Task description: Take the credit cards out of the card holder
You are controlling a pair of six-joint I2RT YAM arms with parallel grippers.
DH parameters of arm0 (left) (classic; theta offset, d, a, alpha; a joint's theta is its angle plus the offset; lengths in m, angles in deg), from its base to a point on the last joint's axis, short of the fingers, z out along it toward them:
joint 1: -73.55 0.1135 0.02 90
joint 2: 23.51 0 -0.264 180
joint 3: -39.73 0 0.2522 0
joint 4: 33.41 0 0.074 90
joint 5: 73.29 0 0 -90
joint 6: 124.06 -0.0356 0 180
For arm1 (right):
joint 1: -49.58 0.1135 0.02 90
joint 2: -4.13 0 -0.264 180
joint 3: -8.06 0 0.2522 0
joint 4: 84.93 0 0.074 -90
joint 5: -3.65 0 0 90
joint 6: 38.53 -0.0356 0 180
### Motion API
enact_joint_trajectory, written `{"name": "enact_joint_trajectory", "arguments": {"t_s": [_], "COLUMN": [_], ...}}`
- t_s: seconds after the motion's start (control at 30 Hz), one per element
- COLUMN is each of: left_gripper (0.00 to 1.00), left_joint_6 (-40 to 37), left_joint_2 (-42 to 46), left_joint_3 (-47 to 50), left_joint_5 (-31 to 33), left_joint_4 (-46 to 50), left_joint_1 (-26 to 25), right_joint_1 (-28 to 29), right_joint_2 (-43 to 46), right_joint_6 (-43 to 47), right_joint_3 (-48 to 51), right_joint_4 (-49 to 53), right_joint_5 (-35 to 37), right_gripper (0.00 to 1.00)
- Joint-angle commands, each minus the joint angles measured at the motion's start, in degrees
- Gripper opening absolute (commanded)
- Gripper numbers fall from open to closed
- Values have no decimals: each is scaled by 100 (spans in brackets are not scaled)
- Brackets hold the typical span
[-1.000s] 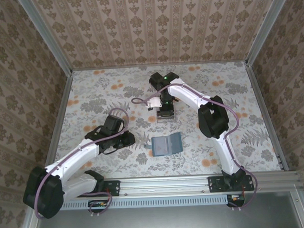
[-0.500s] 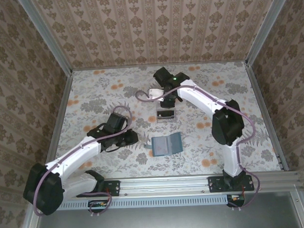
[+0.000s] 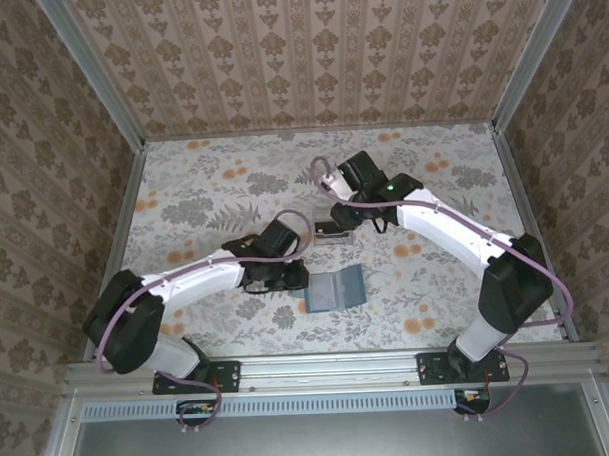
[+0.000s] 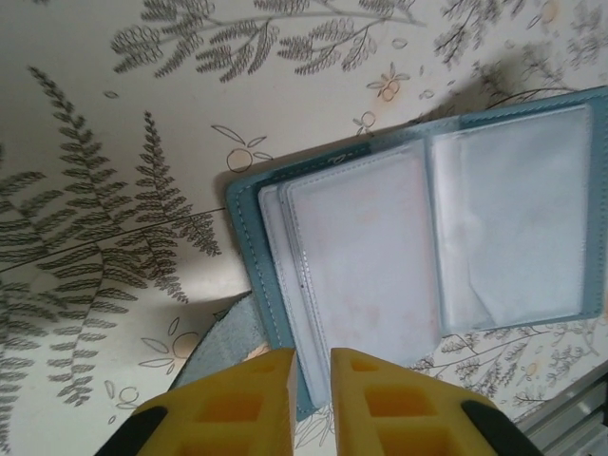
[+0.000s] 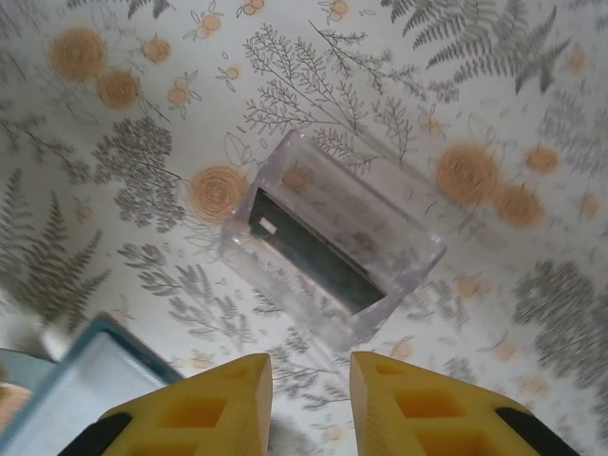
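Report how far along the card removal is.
Done: the card holder lies open. In hand: the left gripper, empty and barely open, hovers at its edge; the right gripper hangs open over the clear tray. Left: pale credit cards sit inside the holder.

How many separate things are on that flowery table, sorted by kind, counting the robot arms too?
Robot arms: 2 (left arm, right arm)
Card holder: 1
Clear tray: 1
Dark card: 1
Total: 5
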State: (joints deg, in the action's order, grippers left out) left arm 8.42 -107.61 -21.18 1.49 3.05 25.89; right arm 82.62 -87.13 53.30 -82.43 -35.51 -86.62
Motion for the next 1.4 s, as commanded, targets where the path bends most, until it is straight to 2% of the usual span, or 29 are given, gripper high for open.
{"name": "enact_joint_trajectory", "arguments": {"t_s": [0.0,0.17,0.57,0.83,1.37], "left_gripper": [16,13,12,11,11], "left_joint_6": [-1,-56,-84,-26,-60], "left_joint_2": [-291,-453,-599,-640,-529], "left_joint_3": [-175,-82,330,548,677], "left_joint_5": [-16,28,-59,-227,-314], "left_joint_4": [118,150,-119,-395,-430], "left_joint_1": [-33,-34,125,225,315], "right_joint_1": [0,18,287,559,1061], "right_joint_2": [320,506,283,-127,-1093], "right_joint_6": [-1775,-3089,-3973,-4389,-4700], "right_joint_3": [370,1048,1763,2056,1892], "right_joint_4": [-300,-810,-991,-1571,-1875], "right_joint_5": [-481,-1368,-2305,-2705,-2660], "right_gripper": [26,23,21,22,25]}}
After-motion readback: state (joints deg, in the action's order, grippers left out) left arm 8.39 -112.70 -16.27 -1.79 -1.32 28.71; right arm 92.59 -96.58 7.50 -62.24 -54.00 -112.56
